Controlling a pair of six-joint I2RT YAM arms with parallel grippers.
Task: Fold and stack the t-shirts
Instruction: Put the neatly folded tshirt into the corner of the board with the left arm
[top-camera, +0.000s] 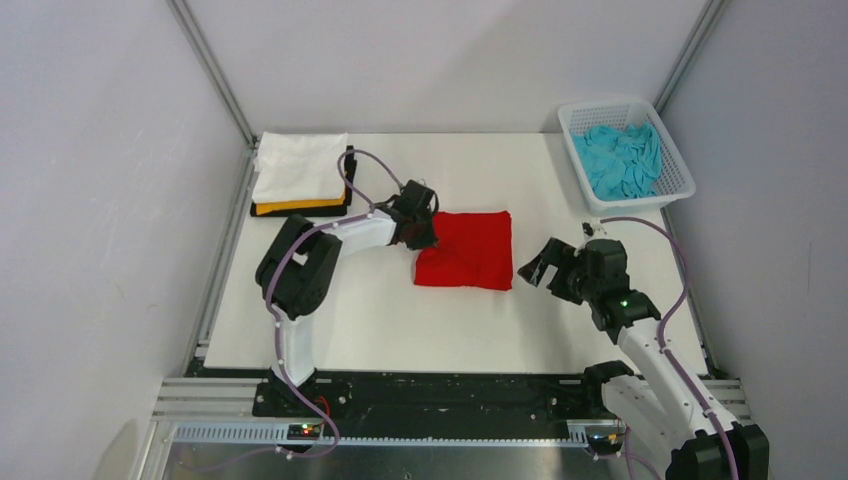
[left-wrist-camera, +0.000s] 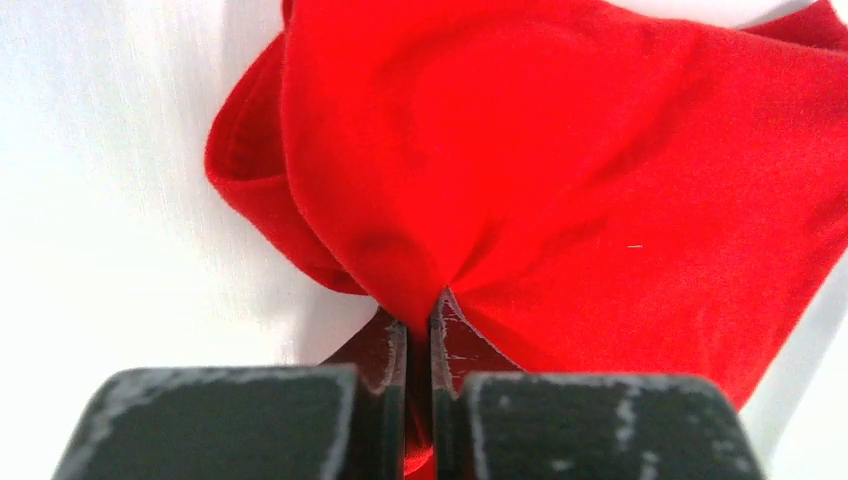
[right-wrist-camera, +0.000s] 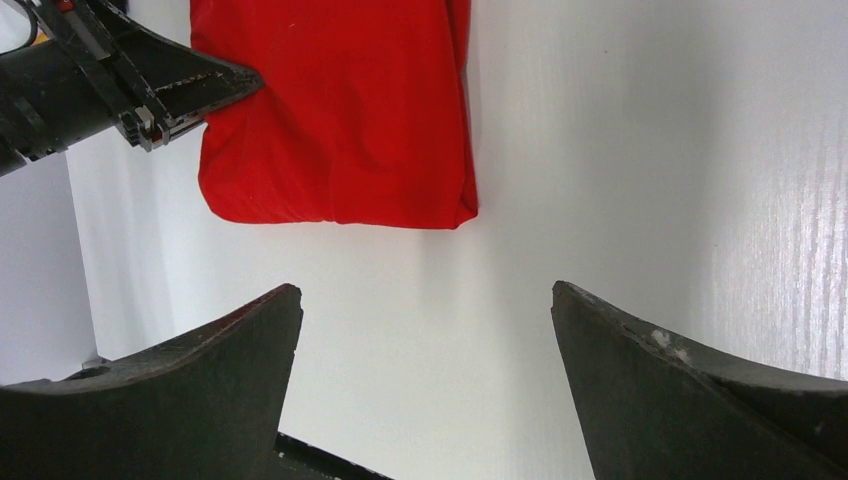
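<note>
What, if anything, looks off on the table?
Nothing damaged or spilled. The folded red t-shirt sits slightly skewed mid-table, its left edge bunched where the left gripper is shut on it. The turquoise t-shirt lies crumpled in the basket.

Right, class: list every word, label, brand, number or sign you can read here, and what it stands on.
No readable text in any view.
Red t-shirt: plain, no print or label showing.
White t-shirt and basket: no markings visible.
Right arm: one green light, no legible lettering.
</note>
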